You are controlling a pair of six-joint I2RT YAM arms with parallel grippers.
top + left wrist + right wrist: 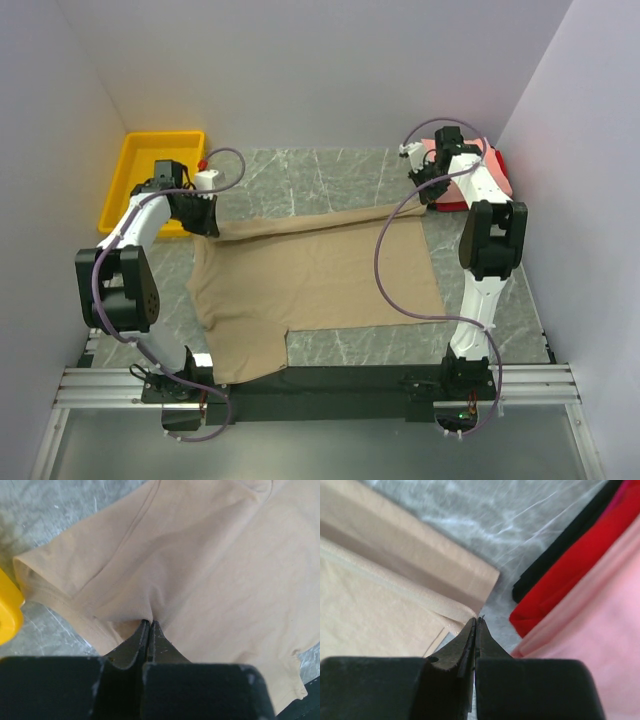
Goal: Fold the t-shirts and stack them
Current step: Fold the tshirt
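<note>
The tan t-shirt [310,280] lies spread over the middle of the table, its far edge lifted into a taut ridge between my two grippers. My left gripper [207,218] is shut on the shirt's far left part, and the cloth [210,555] bunches at its closed tips [150,622]. My right gripper [430,192] is shut at the shirt's far right corner [380,595], and the folded hem meets its tips [478,620]. A folded salmon pink t-shirt [600,630] lies on a folded red t-shirt [570,565] just right of that gripper, and the stack also shows in the top view [495,170].
A yellow plastic bin [130,165] stands at the far left, and its corner shows in the left wrist view [7,612]. A dark cloth [560,550] lies under the red shirt. Walls close in on the left, back and right. The shirt's near sleeve hangs over the table's front edge.
</note>
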